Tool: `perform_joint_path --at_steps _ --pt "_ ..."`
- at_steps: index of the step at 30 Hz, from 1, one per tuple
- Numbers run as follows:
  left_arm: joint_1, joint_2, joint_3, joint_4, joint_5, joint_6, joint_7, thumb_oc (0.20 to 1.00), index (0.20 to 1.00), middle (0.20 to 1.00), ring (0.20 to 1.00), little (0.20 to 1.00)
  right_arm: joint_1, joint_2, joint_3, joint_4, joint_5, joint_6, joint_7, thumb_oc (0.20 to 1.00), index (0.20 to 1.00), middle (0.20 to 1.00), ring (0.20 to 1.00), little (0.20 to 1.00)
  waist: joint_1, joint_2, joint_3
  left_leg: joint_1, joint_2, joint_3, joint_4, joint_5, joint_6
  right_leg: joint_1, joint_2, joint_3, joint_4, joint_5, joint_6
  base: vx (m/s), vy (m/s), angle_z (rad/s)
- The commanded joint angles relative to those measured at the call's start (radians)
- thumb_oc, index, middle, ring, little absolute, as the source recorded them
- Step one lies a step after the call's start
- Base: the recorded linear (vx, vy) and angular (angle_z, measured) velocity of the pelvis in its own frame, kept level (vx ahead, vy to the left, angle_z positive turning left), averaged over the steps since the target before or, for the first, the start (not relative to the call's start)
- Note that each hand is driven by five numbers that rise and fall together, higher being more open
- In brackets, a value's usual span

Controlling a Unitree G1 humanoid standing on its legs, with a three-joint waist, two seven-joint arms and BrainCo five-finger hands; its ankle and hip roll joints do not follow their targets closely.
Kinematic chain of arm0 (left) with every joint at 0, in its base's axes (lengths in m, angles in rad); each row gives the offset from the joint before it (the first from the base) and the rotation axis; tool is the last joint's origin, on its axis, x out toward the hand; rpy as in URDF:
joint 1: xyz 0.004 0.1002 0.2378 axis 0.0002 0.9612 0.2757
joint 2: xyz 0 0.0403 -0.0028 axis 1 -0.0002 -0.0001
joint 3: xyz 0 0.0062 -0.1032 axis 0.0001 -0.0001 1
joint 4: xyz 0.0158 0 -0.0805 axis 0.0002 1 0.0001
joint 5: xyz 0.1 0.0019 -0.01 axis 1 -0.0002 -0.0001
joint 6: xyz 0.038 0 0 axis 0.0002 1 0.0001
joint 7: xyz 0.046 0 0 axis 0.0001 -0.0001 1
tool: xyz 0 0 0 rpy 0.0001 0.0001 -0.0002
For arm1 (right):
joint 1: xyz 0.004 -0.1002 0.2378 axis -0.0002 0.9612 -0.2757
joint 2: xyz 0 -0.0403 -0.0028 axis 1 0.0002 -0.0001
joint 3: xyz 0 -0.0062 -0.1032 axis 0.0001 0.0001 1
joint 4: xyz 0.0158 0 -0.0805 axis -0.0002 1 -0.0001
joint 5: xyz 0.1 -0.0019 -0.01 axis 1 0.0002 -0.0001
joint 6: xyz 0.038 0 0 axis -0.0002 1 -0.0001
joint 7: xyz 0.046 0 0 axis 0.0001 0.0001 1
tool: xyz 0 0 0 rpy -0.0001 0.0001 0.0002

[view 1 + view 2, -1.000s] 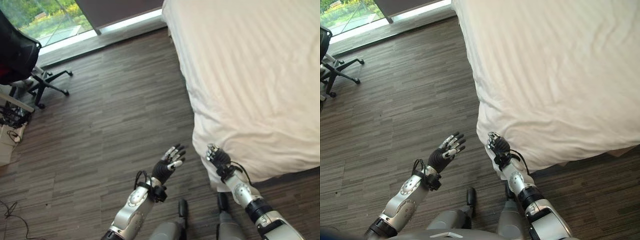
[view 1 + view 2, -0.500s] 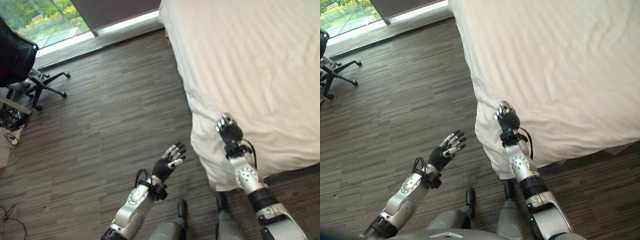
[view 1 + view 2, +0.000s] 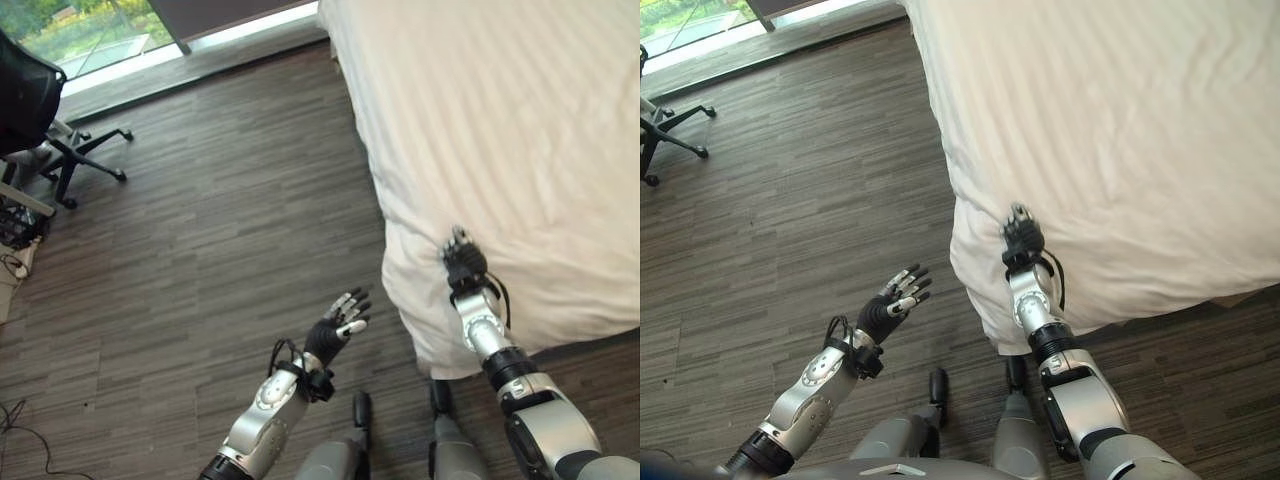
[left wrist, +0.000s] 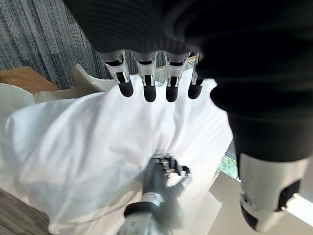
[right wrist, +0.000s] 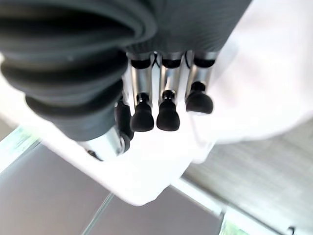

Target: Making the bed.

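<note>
I had brought my right hand (image 3: 463, 262) up from the hanging side of the bed's near left corner onto the top edge, and there it was, on the white duvet (image 3: 500, 120) just where the cover rolls over the corner. In the half second before, it moved fast; the fingers stayed bunched. My right wrist view showed them (image 5: 167, 115) bent in a row above the white cloth, not curled round any fold, so I judged that hand nearly closed and holding nothing, on the cover or just above it.

My left hand (image 3: 335, 328) stayed where it was, out over the wooden floor (image 3: 200, 250) to the left of the bed, fingers spread, thumb apart, empty.

The duvet covered the bed, fairly flat on top, with soft creases toward the near edge and a bulge at the corner. I took the lift to mean I was set to smooth or grip that corner. A black office chair (image 3: 40, 120) stood far left by the window (image 3: 100, 40).
</note>
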Motion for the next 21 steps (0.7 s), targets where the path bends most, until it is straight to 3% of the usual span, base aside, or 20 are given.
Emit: perform_joint_path --at_steps 1,5,10,12,13,17,21 --pt "-0.068 0.008 -0.042 -0.036 0.006 -0.044 0.007 1.0 1.0 1.0 1.0 1.0 -0.066 0.013 -0.026 0.032 0.017 0.038 -0.036 0.2 0.2 0.2 0.2 0.2 0.038 0.019 0.019 -0.029 -0.007 -0.054 0.006 -0.001 -0.041 0.04 -0.037 -0.049 0.016 -0.014 0.072 0.0 0.0 0.0" --pt "-0.078 -0.017 -0.022 -0.028 0.001 -0.049 0.025 1.0 1.0 1.0 1.0 1.0 0.15 0.122 0.055 0.038 0.005 0.088 0.009 0.2 0.2 0.2 0.2 0.2 0.018 0.01 0.026 -0.021 -0.006 -0.044 0.006 -0.007 -0.039 0.043 -0.034 -0.042 0.016 -0.012 0.073 0.0 0.0 0.0" --pt "-0.09 -0.02 -0.021 -0.027 0.012 -0.055 0.032 1.0 1.0 1.0 1.0 1.0 0.278 0.148 0.144 0.113 -0.083 0.152 0.046 0.2 0.2 0.2 0.2 0.2 -0.002 -0.001 0.028 -0.012 -0.006 -0.039 0.006 -0.012 -0.038 0.049 -0.035 -0.038 0.016 -0.013 0.072 0.0 0.0 0.0" --pt "-0.098 -0.023 -0.021 -0.027 0.015 -0.061 0.035 1.0 1.0 1.0 1.0 1.0 0.313 0.148 0.186 0.145 -0.153 0.178 0.064 0.2 0.2 0.2 0.2 0.2 -0.009 -0.003 0.03 -0.008 -0.005 -0.037 0.006 -0.013 -0.039 0.05 -0.036 -0.034 0.016 -0.012 0.073 -0.01 0.012 -0.03" --pt "-0.101 -0.026 -0.019 -0.028 0.02 -0.073 0.035 1.0 1.0 1.0 1.0 1.0 0.338 0.135 0.225 0.17 -0.259 0.192 0.085 0.2 0.2 0.2 0.2 0.2 -0.015 -0.003 0.033 -0.009 -0.006 -0.032 0.006 -0.013 -0.039 0.046 -0.038 -0.031 0.016 -0.01 0.074 -0.02 0.016 -0.11" --pt "-0.105 -0.026 -0.022 -0.022 0.024 -0.084 0.03 1.0 1.0 1.0 1.0 1.0 0.342 0.105 0.197 0.211 -0.31 0.184 0.083 0.2 0.2 0.2 0.2 0.2 -0.023 0.002 0.035 -0.007 -0.009 -0.029 0.006 -0.013 -0.038 0.046 -0.042 -0.028 0.016 -0.008 0.076 -0.01 0.017 -0.06" --pt "-0.092 -0.013 -0.01 -0.022 0.04 -0.088 0.01 1.0 1.0 1.0 1.0 1.0 0.325 0.016 0.085 0.317 -0.421 0.167 0.043 0.2 0.2 0.2 0.2 0.2 -0.033 0.008 0.029 -0.004 -0.012 -0.034 0.006 -0.014 -0.038 0.049 -0.044 -0.027 0.016 -0.008 0.076 0.0 0.0 0.0"
